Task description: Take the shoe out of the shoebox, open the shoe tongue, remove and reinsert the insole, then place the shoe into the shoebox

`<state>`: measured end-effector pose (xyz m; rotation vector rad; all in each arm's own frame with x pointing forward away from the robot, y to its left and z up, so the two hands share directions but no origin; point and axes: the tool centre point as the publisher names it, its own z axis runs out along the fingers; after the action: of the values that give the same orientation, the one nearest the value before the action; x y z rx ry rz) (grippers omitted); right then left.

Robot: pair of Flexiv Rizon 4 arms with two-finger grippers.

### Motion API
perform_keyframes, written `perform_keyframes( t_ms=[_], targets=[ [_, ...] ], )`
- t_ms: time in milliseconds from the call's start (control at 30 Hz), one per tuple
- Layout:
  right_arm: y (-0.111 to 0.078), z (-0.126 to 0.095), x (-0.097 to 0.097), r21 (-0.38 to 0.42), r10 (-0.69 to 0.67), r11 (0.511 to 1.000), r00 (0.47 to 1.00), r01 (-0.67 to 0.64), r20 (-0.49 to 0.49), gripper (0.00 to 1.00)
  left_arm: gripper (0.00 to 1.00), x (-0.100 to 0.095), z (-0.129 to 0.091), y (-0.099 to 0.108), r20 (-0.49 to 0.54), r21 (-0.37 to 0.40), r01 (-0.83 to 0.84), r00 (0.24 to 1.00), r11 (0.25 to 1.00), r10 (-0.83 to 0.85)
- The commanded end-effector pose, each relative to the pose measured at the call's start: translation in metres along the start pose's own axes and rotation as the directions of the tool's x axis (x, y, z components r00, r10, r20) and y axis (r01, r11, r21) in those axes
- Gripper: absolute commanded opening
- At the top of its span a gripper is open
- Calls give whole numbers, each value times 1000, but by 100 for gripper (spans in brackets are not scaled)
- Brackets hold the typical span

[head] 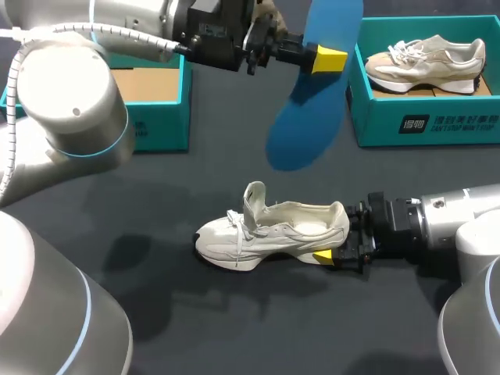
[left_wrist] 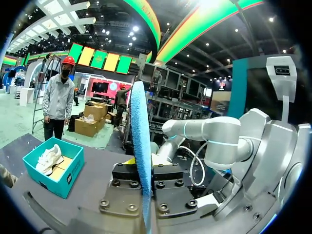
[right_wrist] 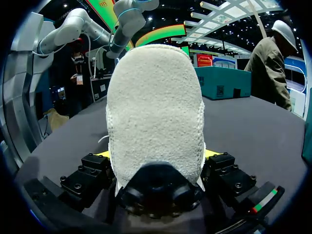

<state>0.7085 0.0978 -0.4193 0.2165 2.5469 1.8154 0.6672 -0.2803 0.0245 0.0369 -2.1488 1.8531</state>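
A white shoe (head: 269, 233) lies on its sole in the middle of the dark table, toe to the left and tongue pulled up. My right gripper (head: 344, 248) is shut on its heel. In the right wrist view the fuzzy heel (right_wrist: 153, 107) fills the gap between the fingers of the right gripper (right_wrist: 156, 158). My left gripper (head: 328, 59) is high over the back of the table, shut on a blue insole (head: 308, 117) that hangs clear of the shoe. In the left wrist view the insole (left_wrist: 139, 141) stands edge-on between the fingers of the left gripper (left_wrist: 146, 195).
A teal shoebox (head: 437, 121) at the back right holds a second, beige shoe (head: 426, 62). The box (left_wrist: 70, 170) also appears in the left wrist view. Another teal box (head: 160, 117) stands at the back left, partly hidden by my left arm.
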Motion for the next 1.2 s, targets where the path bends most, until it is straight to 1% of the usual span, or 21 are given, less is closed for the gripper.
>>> perform_keyframes(
  t_ms=[33,133,267,400,567,667,867,1067,1200],
  targets=[
    [-1,1,0,4,1,1000,1000,-1,-1,0,0,1,-1,1,0,1,-1,1000,1000,1],
    [-1,1,0,4,1,1000,1000,-1,-1,0,0,12,-4,-3,21,25,8,1000,1000,-8],
    [-1,1,0,4,1,1000,1000,-1,-1,0,0,29,-17,-10,12,46,25,1000,999,-25],
    [-1,1,0,4,1,1000,1000,-1,-1,0,0,41,-30,-14,20,44,28,999,999,-29],
    [-1,1,0,4,1,1000,1000,-1,-1,0,0,41,-40,-10,47,31,58,997,998,-60],
    [-1,1,0,4,1,1000,1000,-1,-1,0,0,45,-43,-10,45,31,62,997,998,-63],
    [-1,1,0,4,1,1000,1000,-1,-1,0,0,46,-49,-10,34,53,66,997,996,-68],
    [-1,1,0,4,1,1000,1000,-1,-1,0,0,55,-56,-12,34,93,110,993,990,-114],
    [-1,1,0,4,1,1000,1000,-1,-1,0,0,57,-59,-11,38,96,117,992,989,-121]
  ],
)
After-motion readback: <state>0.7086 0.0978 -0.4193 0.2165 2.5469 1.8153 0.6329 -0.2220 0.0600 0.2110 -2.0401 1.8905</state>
